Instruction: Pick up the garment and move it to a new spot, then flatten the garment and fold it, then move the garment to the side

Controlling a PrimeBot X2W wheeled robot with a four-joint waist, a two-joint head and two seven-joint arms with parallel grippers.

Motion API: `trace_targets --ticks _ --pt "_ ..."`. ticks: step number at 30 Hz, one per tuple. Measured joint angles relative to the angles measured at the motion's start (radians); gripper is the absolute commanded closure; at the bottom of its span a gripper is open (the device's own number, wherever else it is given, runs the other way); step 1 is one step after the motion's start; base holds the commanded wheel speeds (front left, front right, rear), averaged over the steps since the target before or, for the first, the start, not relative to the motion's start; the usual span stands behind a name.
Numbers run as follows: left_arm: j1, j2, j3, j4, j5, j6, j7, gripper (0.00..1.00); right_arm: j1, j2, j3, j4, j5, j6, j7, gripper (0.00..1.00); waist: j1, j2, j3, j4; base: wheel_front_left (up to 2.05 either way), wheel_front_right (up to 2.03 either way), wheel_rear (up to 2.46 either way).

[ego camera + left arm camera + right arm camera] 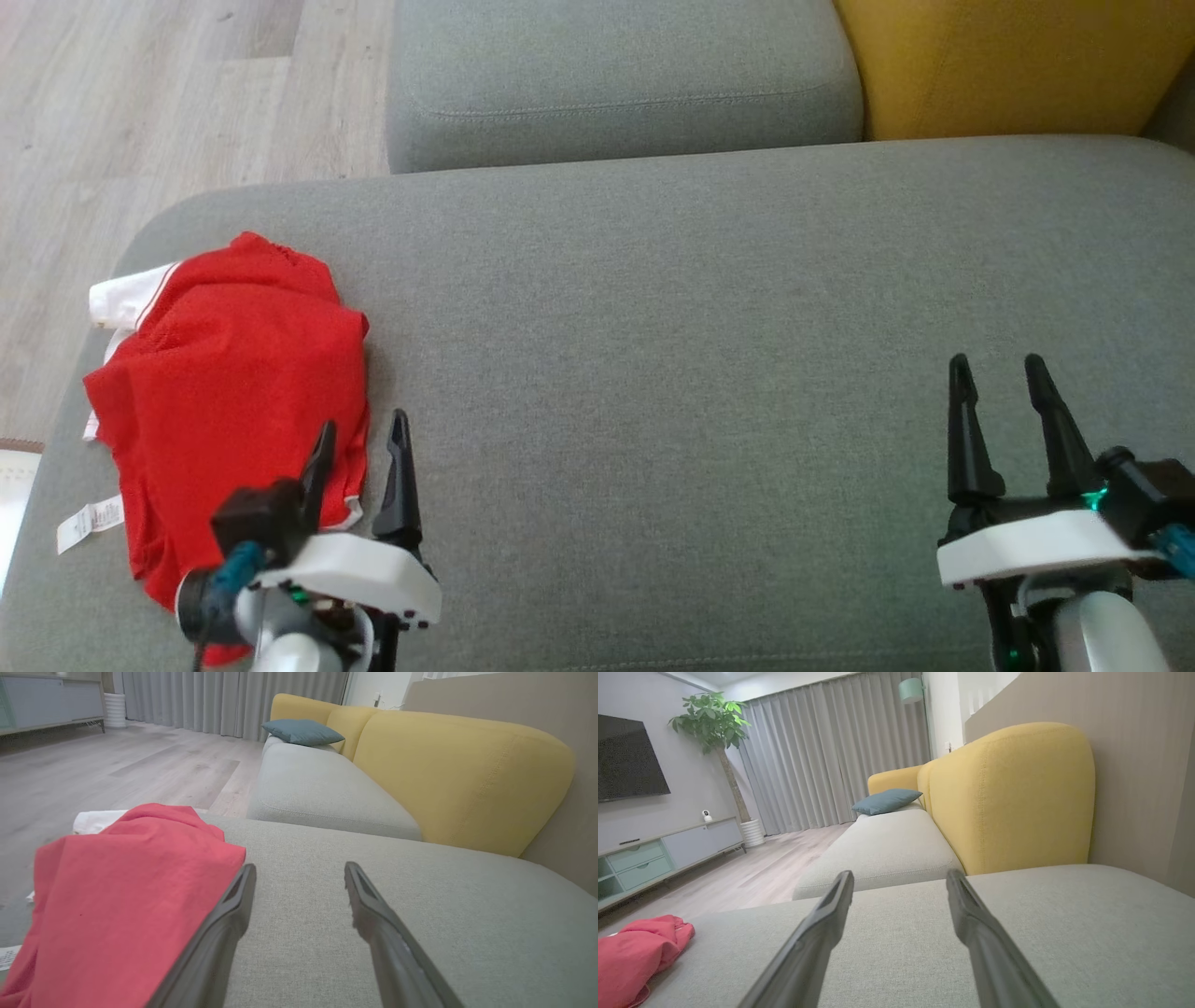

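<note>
A red garment (224, 392) with white trim and a white label lies crumpled at the left end of the grey sofa seat (700, 355). It also fills the lower left of the left wrist view as red garment (117, 905) and shows far left as red garment (635, 956) in the right wrist view. My left gripper (362, 434) hovers open at the garment's right edge, nothing between its fingers. My right gripper (1001, 371) stands open over bare cushion at the lower right, far from the garment.
A second grey seat cushion (616, 75) and a yellow backrest (1008, 65) lie beyond. Wooden floor (140, 112) drops off past the sofa's left edge. A blue pillow (301, 731) rests further along the sofa. A TV cabinet (658, 854) and plant stand across the room.
</note>
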Motion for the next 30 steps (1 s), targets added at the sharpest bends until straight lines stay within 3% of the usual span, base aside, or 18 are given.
trace_targets --ticks 8,15,24,30 --pt "-0.004 0.02 -0.049 -0.024 0.069 0.055 -0.021 0.0 0.0 0.0 0.012 -0.023 -0.112 0.0 -0.026 0.0 0.0 0.0 -0.006 0.003 0.0 0.0 0.0" --pt "0.005 -0.011 0.001 -0.051 0.053 0.05 -0.043 0.0 0.005 0.0 0.007 -0.022 -0.061 0.0 -0.05 0.0 0.0 0.0 -0.01 0.009 0.0 0.0 0.0" --pt "0.051 -0.061 0.06 -0.008 0.103 -0.037 -0.072 0.0 0.031 -0.001 0.032 0.126 0.07 0.0 -0.075 0.0 0.0 0.0 -0.019 0.011 0.0 0.0 0.0" --pt "0.064 -0.073 0.065 0.014 0.203 -0.054 -0.084 0.0 0.029 -0.001 0.055 0.158 0.067 0.0 -0.089 0.0 0.0 0.0 -0.022 0.008 0.0 0.0 0.0"
